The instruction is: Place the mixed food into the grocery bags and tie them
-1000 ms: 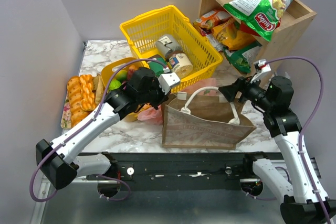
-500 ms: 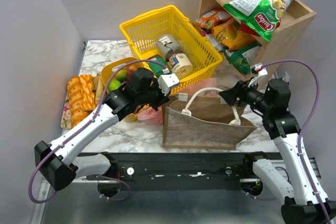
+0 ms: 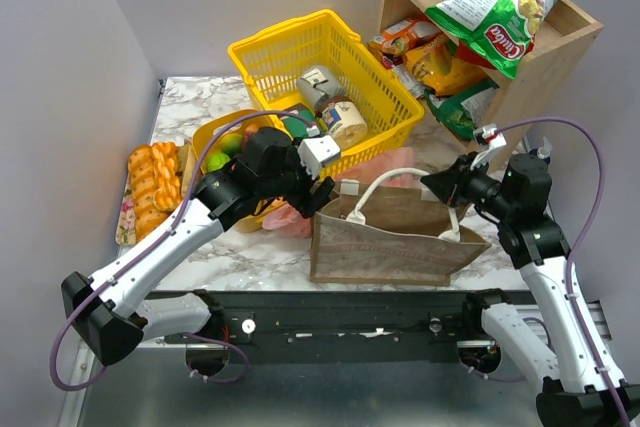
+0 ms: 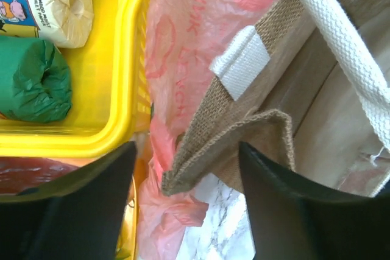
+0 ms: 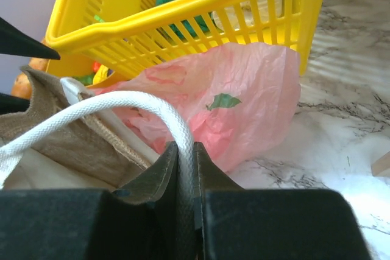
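Left gripper [image 4: 186,162] jaws are standing apart astride the corner edge of the brown woven bag [image 4: 256,129]. Right gripper [image 5: 184,150] jaws are clamping its white webbing handle [image 5: 122,103], translucent pink plastic bag [image 5: 244,108] lying just beyond.

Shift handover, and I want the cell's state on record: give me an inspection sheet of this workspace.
Surface: marble table, no spills seen.
Job's things: brown bag with mouth open; pink bag crumpled between it and the yellow basket; crisp packet atop the wooden shelf; toy fruit in the yellow tub.
Clutter: soft-wrapped round packs in the basket; bread loaf at the table's left edge.
Grippers: left gripper open around the brown bag's corner; right gripper shut on its white handle.
Cables: purple cable looped along each arm, no snag seen.
Surroundings: snack packets inside the shelf; plain walls.
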Robot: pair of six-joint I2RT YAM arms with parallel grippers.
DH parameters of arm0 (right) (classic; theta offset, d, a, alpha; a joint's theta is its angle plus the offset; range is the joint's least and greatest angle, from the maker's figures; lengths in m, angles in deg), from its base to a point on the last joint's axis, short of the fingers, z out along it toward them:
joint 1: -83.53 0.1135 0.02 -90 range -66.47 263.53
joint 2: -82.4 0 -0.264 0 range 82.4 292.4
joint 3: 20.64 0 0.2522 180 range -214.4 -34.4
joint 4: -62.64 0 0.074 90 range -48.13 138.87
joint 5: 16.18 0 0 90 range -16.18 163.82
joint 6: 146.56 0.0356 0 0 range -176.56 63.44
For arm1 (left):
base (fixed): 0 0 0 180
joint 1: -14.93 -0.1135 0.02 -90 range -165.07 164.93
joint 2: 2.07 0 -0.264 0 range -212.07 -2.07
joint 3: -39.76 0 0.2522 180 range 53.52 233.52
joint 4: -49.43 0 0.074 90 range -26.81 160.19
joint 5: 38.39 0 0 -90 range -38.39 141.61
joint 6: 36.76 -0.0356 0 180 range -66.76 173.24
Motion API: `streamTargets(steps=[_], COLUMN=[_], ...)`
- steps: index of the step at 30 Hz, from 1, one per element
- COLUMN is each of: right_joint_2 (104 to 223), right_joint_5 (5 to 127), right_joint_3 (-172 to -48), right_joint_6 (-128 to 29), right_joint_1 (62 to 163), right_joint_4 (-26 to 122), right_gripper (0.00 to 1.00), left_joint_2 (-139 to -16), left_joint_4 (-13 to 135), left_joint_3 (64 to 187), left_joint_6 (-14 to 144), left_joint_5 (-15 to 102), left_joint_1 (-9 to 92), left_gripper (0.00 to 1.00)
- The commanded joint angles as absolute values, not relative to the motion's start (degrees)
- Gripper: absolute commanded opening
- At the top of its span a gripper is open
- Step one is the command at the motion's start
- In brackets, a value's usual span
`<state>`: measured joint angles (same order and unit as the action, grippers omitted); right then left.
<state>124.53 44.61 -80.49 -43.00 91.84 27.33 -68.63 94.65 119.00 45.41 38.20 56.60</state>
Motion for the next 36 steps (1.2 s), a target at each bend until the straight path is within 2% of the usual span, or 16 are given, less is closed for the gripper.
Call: streamTargets(steps=[1,6,9,15,29,32,33,35,36], right_joint_2=[122.57,121.51,120.72,119.40,118.61,118.35,118.00,117.38,116.68], right_joint_5=[44.73,43.77,43.50,42.53,41.04,39.29,38.15,36.65,34.64], right_joint_3=[-81.69,-81.51,-81.25,-81.25,-83.18,-84.76,-85.29,-86.08,-86.69], right_joint_6=[-44.26,-45.14,-45.40,-45.58,-47.07,-47.33,-47.42,-47.60,-47.77], right_joint_1=[92.14,92.14,92.14,92.14,92.14,92.23,92.23,92.23,92.23], right_joint_4=[27.96,28.04,28.04,27.96,27.78,27.87,27.87,27.78,27.87], right_gripper=[0.17,0.14,0.14,0.13,0.13,0.13,0.13,0.13,0.13], left_joint_2=[-65.00,-62.80,-62.80,-72.28,-81.25,-83.45,-83.89,-85.03,-85.47], left_joint_4=[94.83,93.51,91.67,96.49,99.75,101.24,101.51,101.51,101.51], left_joint_3=[123.39,125.86,126.82,131.74,133.77,133.68,133.59,133.24,133.24], left_joint_6=[46.47,47.70,48.06,46.04,43.84,43.40,43.23,43.22,43.14], left_joint_5=[43.26,41.69,35.98,27.37,20.41,19.27,18.75,18.48,18.57], left_joint_1=[56.50,56.42,56.24,56.24,56.15,56.24,56.24,56.24,56.24], left_gripper=[0.89,0.99,0.99,0.99,0.97,0.82,0.70,0.56,0.41])
